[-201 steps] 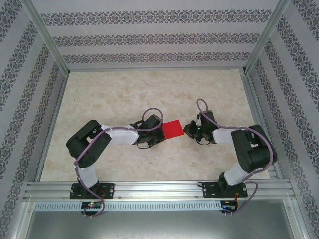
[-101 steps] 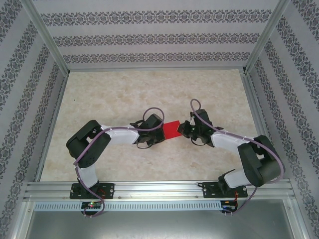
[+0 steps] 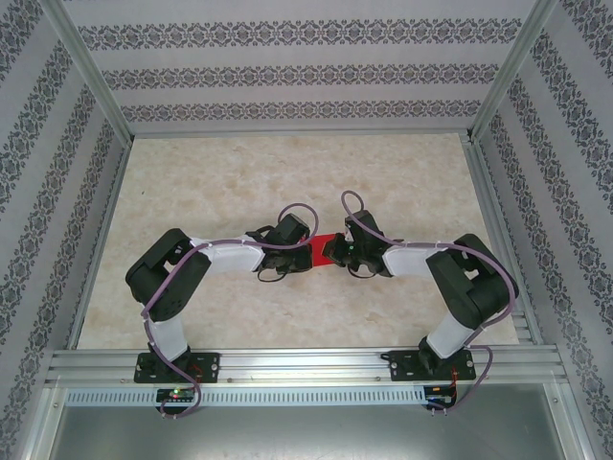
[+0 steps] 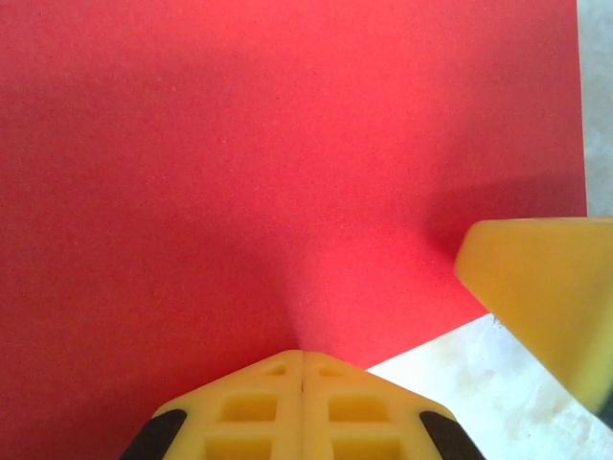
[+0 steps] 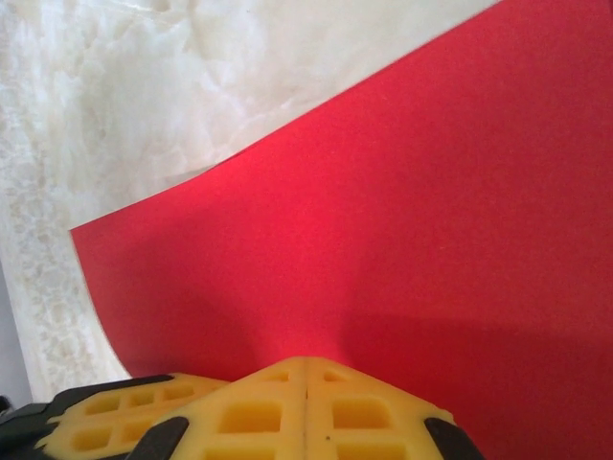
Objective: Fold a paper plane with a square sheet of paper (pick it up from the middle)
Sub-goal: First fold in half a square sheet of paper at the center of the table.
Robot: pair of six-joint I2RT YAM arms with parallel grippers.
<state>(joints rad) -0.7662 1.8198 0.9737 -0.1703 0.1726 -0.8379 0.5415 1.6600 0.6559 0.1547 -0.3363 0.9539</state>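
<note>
The square sheet of paper (image 3: 323,248) is bright red and lies flat on the marble table, mostly covered by both grippers. My left gripper (image 3: 307,252) is shut, with its tips pressed on the sheet's left part. In the left wrist view the joined yellow tips of the left gripper (image 4: 303,355) touch the red sheet (image 4: 268,163). The right gripper's yellow finger (image 4: 541,287) sits on the sheet's corner there. My right gripper (image 3: 333,251) is also shut, tips down on the sheet's right part. Its right wrist view shows the right gripper (image 5: 306,362) on the sheet (image 5: 412,211), with the left gripper's fingers (image 5: 105,414) beside it.
The marble tabletop (image 3: 239,172) spreads wide behind and to both sides of the grippers. Aluminium rails (image 3: 306,364) border the near edge, and patterned walls (image 3: 287,72) enclose the back and sides. Both arms reach inward and meet at the table's middle.
My right gripper has moved left from beside the sheet onto it, so less red paper shows. The left gripper has stayed on the sheet's left edge, nearly still.
</note>
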